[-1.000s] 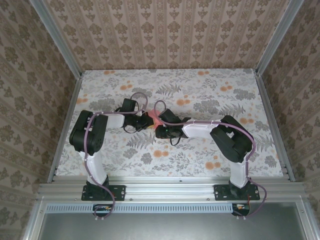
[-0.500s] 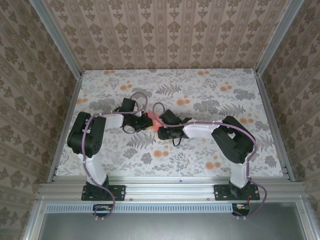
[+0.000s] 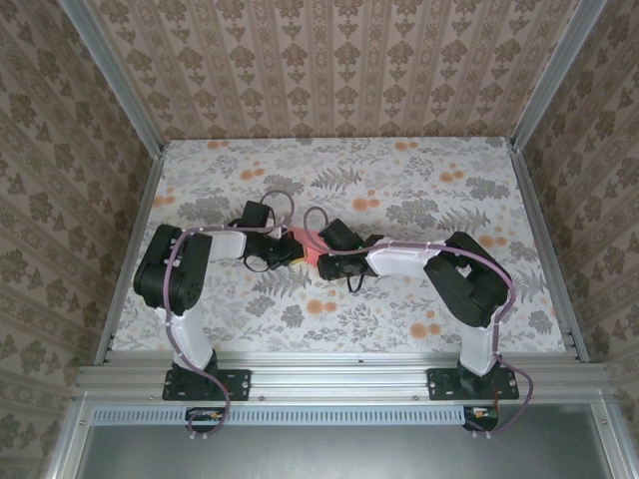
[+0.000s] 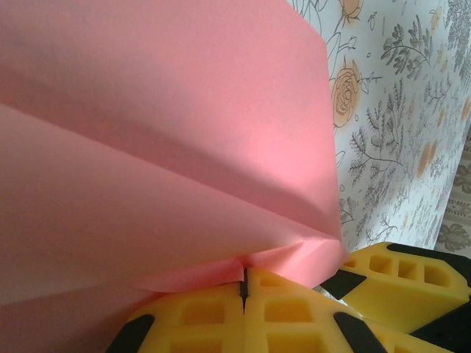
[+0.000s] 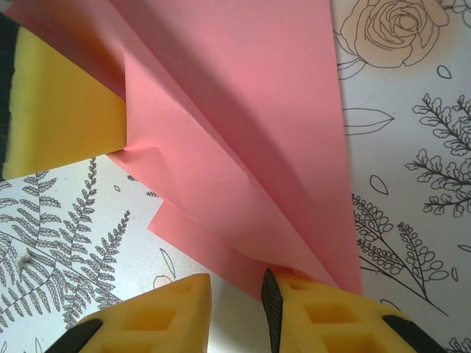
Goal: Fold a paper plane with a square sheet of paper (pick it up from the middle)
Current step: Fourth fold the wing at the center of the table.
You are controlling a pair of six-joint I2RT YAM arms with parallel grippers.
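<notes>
One folded pink paper (image 4: 162, 147) is pinched by the left gripper (image 4: 244, 283); the right gripper (image 5: 237, 298) stands parted at its edge.

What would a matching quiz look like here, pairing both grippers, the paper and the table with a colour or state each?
Things:
1. left gripper
2. right gripper
3. paper
4. table

Colour or state:
A. flower print
B. jaws apart
C. pink and creased
D. shut on the paper

Pairs: 1-D, 2-B, 3-C, 4-A.
</notes>
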